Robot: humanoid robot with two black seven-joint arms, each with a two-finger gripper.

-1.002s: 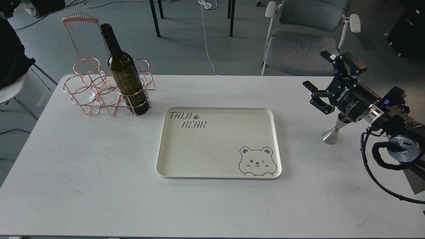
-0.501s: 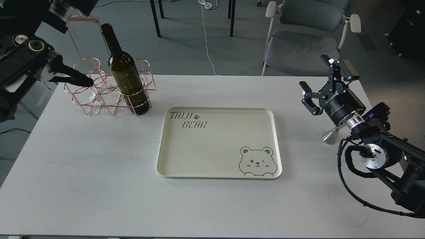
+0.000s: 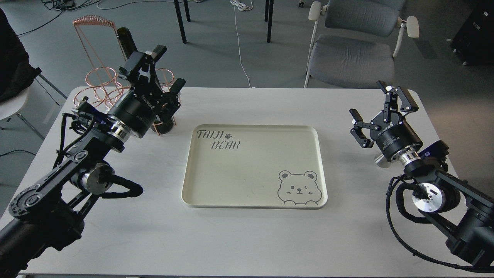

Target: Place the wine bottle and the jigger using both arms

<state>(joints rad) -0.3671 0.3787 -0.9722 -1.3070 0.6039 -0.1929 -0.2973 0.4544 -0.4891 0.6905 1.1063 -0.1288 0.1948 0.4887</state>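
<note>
The dark green wine bottle (image 3: 126, 39) stands in a copper wire rack (image 3: 96, 79) at the table's back left. Only its neck and a bit of its base show. My left gripper (image 3: 161, 72) is open right in front of the bottle's body and hides it; I cannot tell if it touches. The steel jigger (image 3: 381, 162) stands on the table at the right, with only an edge of its base showing behind my right wrist. My right gripper (image 3: 379, 109) is open and empty, just above and in front of the jigger.
A cream tray (image 3: 251, 173) with a bear print lies empty in the middle of the white table. The rack has a tall looped handle (image 3: 92, 20). A grey chair (image 3: 347, 54) stands behind the table's far right edge.
My left arm swung in from the left edge and its open gripper now covers the bottle's body. My right gripper dropped lower and nearer, hiding more of the jigger.
</note>
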